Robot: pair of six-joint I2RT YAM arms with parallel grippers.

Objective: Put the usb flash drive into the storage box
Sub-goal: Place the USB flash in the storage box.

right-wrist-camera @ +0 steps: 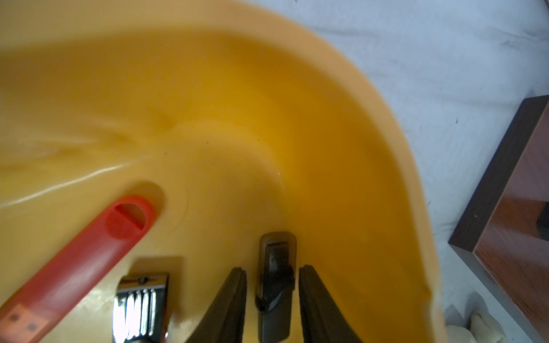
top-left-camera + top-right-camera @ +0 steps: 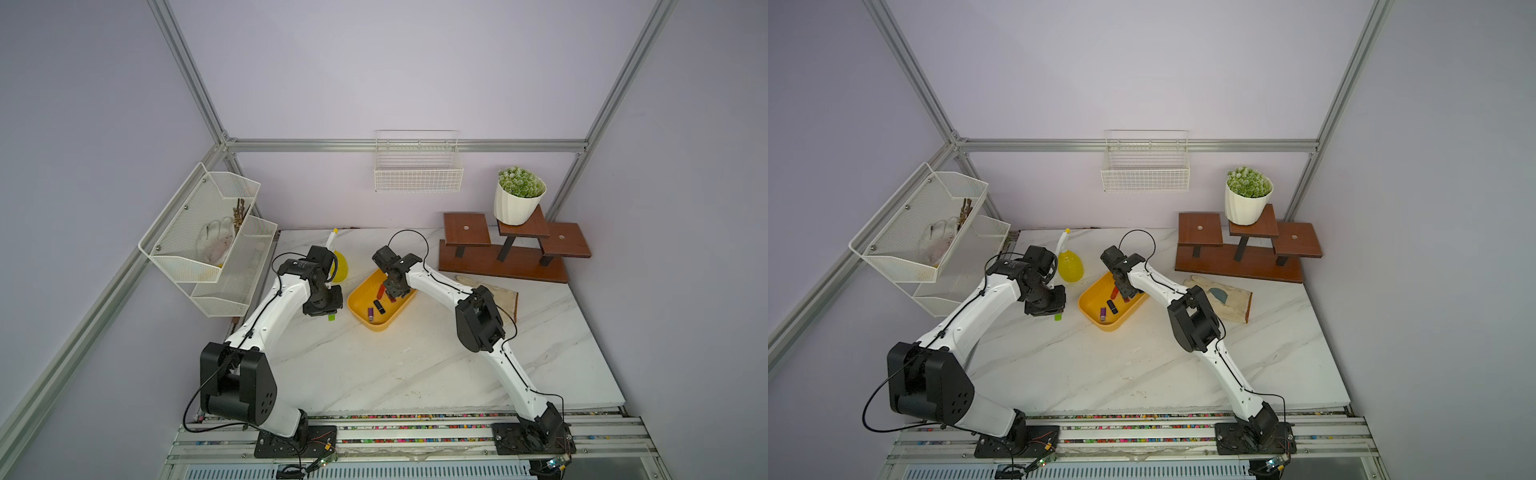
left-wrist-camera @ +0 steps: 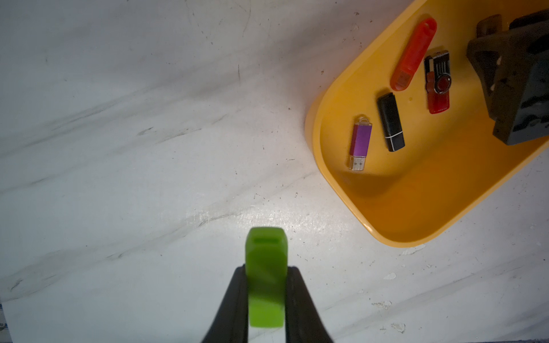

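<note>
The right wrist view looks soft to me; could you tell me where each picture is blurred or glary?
Right wrist view: the storage box is blurred, and the chrome drive cap glares white. Left wrist view: the green flash drive is out of focus, while the drives in the box are crisp. Both top views: sharp, dimmer toward the corners.

- We see bare tabletop (image 2: 374, 374) along the near side of the storage box (image 2: 376, 326), open to pass.
- The right gripper (image 2: 391, 296) hangs inside the box's far end, filling it.
- The box's near end is bare floor; a purple flash drive (image 3: 360, 142) and a black flash drive (image 3: 390, 121) lie just past it.
- A spray bottle (image 2: 1070, 266) stands close behind the box's left corner.
</note>
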